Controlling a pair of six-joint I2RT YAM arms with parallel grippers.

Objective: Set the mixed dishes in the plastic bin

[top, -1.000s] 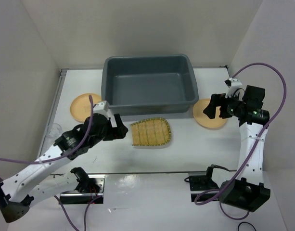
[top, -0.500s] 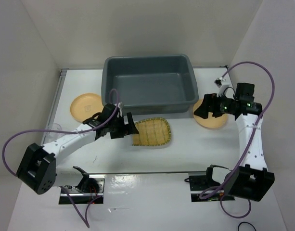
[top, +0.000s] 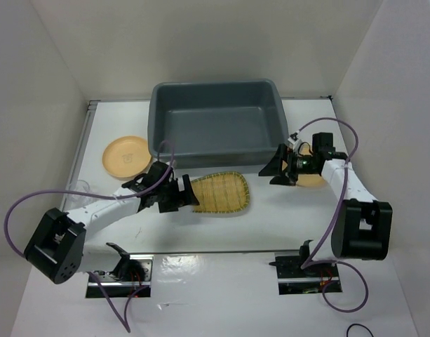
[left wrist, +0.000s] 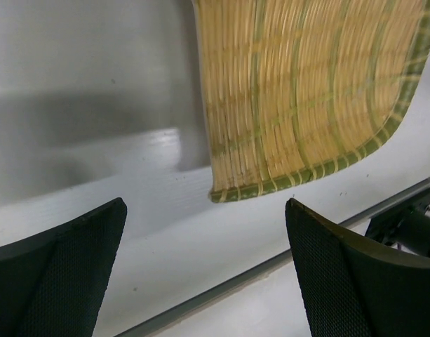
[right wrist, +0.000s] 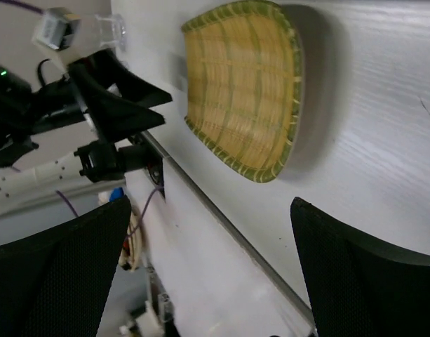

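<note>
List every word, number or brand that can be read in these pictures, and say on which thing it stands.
None can be read.
The woven yellow bamboo tray, the large dark grey plastic bin and the round pale-orange plate show no lettering.
The small pale block in the right wrist view is too blurred to read.

A robotics lab test cell. Plain white panels (top: 200, 42) enclose the white table (top: 285, 217) left, far and right.
</note>
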